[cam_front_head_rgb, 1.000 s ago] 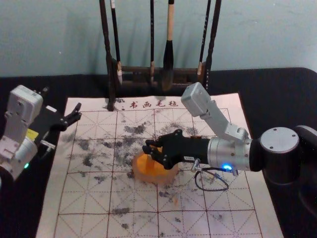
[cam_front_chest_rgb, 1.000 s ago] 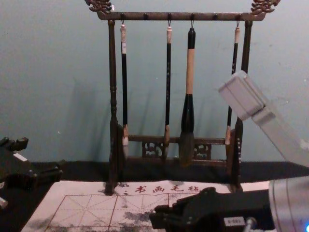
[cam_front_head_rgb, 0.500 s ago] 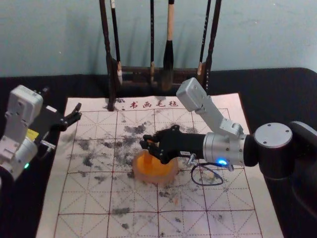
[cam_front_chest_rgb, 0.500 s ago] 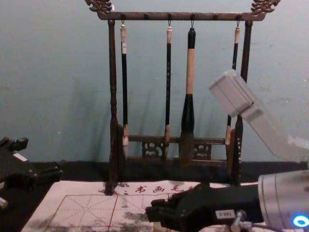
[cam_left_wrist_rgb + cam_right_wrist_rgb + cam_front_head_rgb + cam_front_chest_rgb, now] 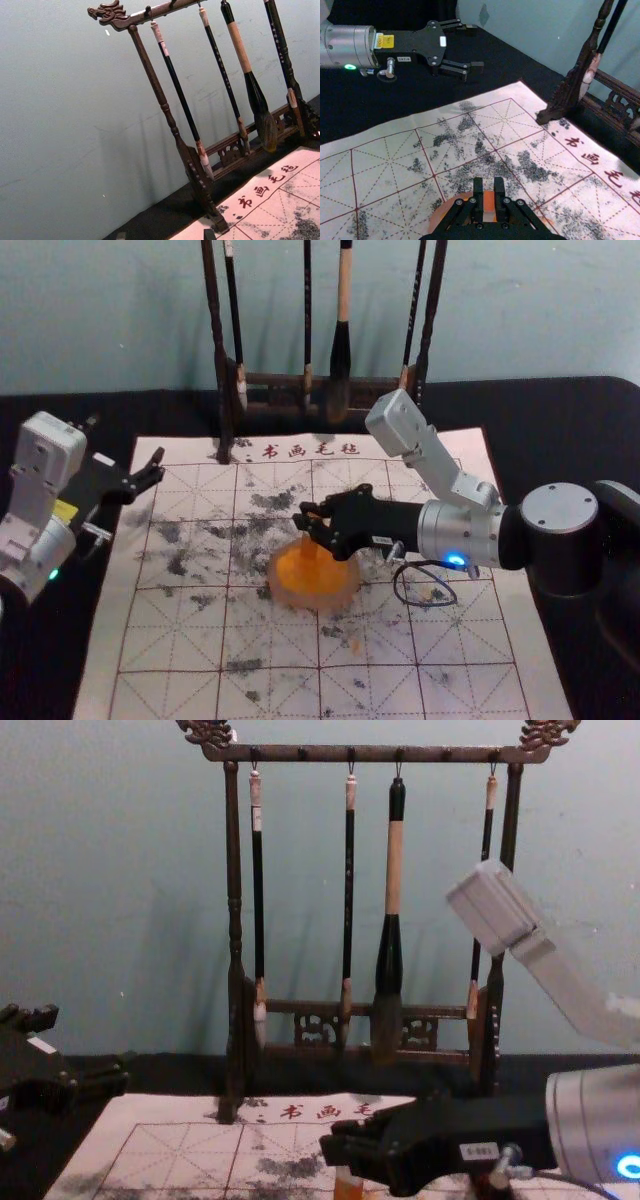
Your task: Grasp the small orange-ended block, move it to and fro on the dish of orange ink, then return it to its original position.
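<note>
In the head view my right gripper (image 5: 308, 522) is over the far part of the dish of orange ink (image 5: 316, 597), shut on the small block (image 5: 309, 543), which points down toward the ink. The right wrist view has the block (image 5: 489, 202) between the two fingertips of the right gripper (image 5: 488, 186), above the dish (image 5: 438, 217). Below the fingertips in the chest view, the block's orange end (image 5: 347, 1187) shows; whether it touches the ink, I cannot tell. My left gripper (image 5: 125, 448) is parked open at the mat's far left corner.
A gridded, ink-spotted calligraphy mat (image 5: 180, 640) lies on the black table (image 5: 560, 430). Behind it stands a dark wooden rack (image 5: 236, 920) with several hanging brushes. A small yellowish thing (image 5: 430, 594) shows under the right arm's cable loop.
My right gripper shifted a little left, then back right, and ends slightly farther from the body, with the block held. The left arm has stayed still.
</note>
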